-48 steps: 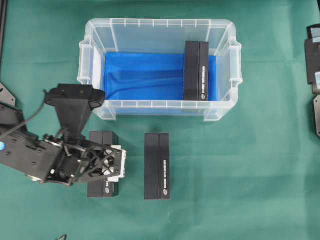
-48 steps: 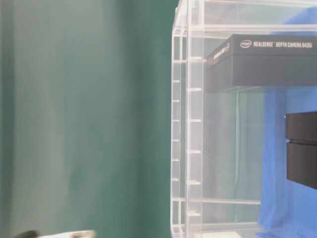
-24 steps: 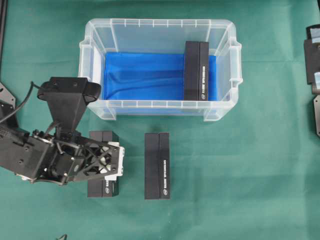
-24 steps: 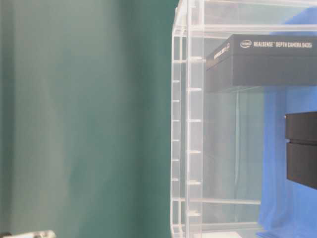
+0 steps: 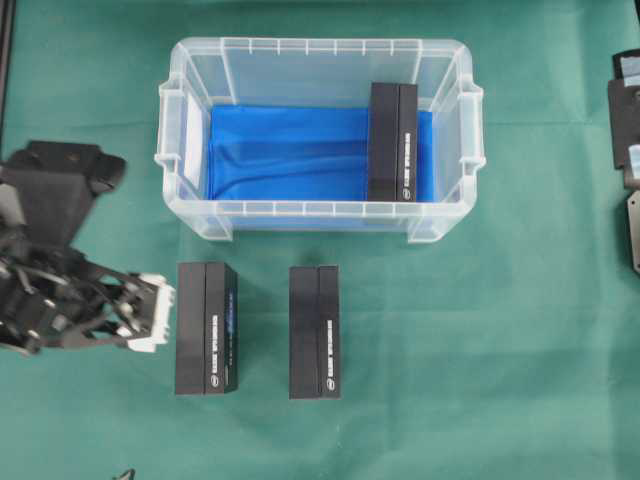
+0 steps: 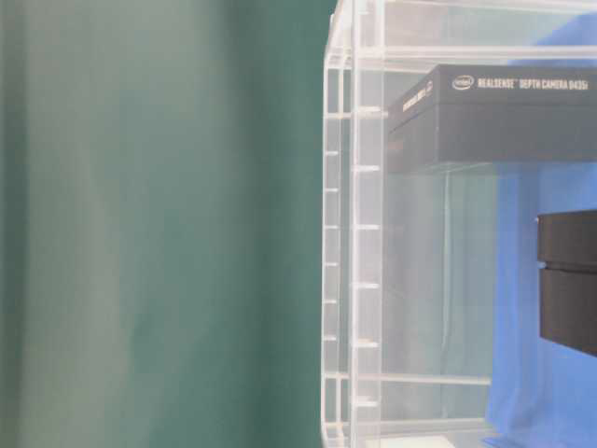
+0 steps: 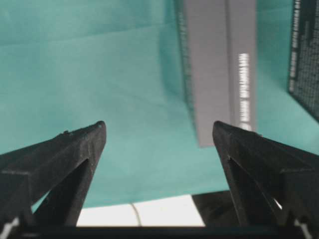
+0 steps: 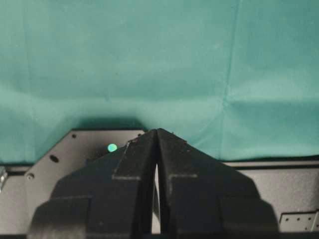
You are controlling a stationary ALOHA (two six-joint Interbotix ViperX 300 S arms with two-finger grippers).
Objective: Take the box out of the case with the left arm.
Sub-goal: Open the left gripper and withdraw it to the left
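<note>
Risk lies in mix-up: the left gripper (image 5: 150, 313), jaws wide and empty, sits at nine o'clock of two boxes (image 5: 206, 328) already on the cloth, while the box (image 5: 392, 142) in the case (image 5: 318, 48) stands near its three o'clock wall, leaving little finger room.

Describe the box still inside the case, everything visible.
The box is a long black carton with a seam down its top and white lettering along one side; the table-level view reads "RealSense Depth Camera D435i" on it. It lies flat on the blue lining at the right end of the clear plastic case, close to the right wall, spanning most of the case's depth. No gripper touches it.
</note>
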